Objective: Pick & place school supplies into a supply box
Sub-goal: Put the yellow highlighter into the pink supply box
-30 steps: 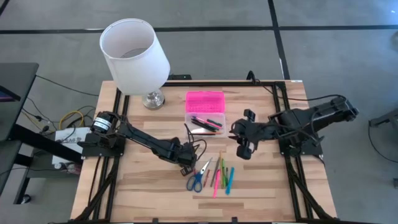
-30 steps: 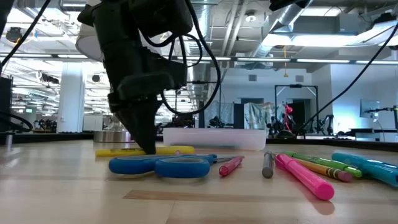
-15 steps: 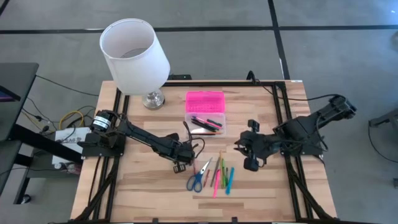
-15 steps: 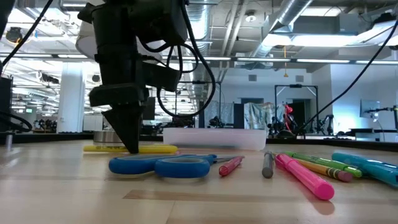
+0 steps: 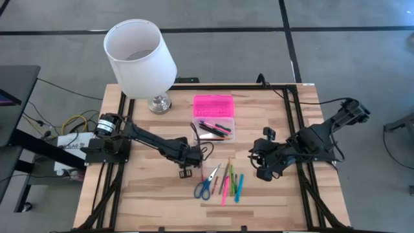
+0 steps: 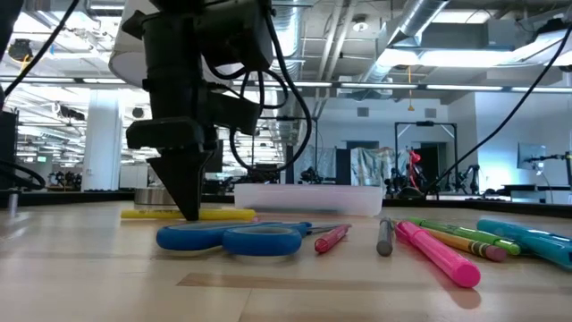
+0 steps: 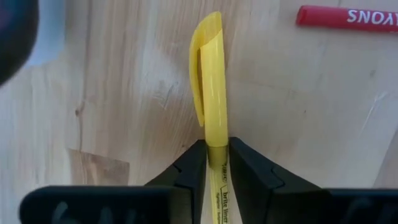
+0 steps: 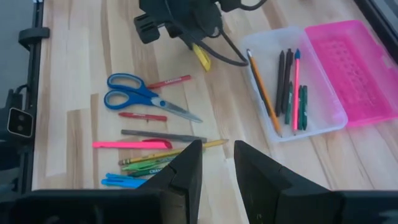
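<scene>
My left hand (image 7: 217, 163) is down at the counter (image 5: 155, 200) with its two fingers (image 7: 189, 168) set narrowly on either side of a yellow highlighter (image 7: 211, 81), close against its barrel; I cannot tell whether they press it or only flank it. The highlighter lies flat on the wood, its capped end pointing away from my fingers, and in the low view it shows as a yellow bar (image 6: 223, 214) stretching out from the dark fingertips. A red crayon (image 7: 348, 18) lies near it. Just beside my left hand are the blue-handled scissors (image 5: 203, 188), and past them a loose cluster of pens, pencils and markers (image 5: 230, 183) in pink, green, yellow and blue. Farther back, toward the middle of the counter, stands the supply box (image 5: 213, 129), its clear base holding several pens and a pencil (image 8: 264, 93) and its bright pink lid (image 5: 213, 104) folded open behind it. My right hand (image 8: 216, 163) hovers above the counter on the other side of the cluster, fingers parted and holding nothing. At the back corner on my left side stands a lamp with a white shade (image 5: 139, 58).
</scene>
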Tool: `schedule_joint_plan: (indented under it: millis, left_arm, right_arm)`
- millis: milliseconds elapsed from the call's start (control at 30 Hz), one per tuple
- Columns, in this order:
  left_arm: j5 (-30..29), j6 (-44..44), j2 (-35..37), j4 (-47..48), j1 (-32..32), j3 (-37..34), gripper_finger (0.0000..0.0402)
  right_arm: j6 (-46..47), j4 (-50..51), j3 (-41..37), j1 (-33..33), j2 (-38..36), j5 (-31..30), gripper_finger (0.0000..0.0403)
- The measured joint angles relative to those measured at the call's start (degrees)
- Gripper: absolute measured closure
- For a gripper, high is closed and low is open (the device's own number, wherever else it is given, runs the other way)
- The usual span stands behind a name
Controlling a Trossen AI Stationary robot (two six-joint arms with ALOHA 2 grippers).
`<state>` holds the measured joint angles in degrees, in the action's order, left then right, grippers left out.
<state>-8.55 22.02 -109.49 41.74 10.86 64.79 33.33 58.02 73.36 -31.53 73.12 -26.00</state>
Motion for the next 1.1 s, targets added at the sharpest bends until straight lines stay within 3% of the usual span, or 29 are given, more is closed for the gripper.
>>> schedule_joint_plan:
  millis: [233, 467, 800, 1100]
  left_arm:
    - [1.8, 0.0, 0.1, 0.4, -1.2, 0.4, 0.0387]
    - [0.8, -0.3, -0.4, 2.6, -1.4, 3.6, 0.0369]
    - [-2.7, -6.2, -0.7, 6.1, -2.8, 13.9, 0.0384]
    - [-7.9, -14.5, -0.5, 3.9, -8.5, 20.9, 0.0379]
  right_arm:
    - [0.6, 0.1, 0.0, 0.0, 0.0, -0.1, 0.0317]
    - [0.8, 0.9, 0.0, 0.0, 0.0, -0.1, 0.0317]
    - [1.2, 1.6, 0.0, 0.0, 0.2, -1.5, 0.0317]
    - [2.8, 1.6, 0.1, 0.0, 1.3, -1.6, 0.0317]
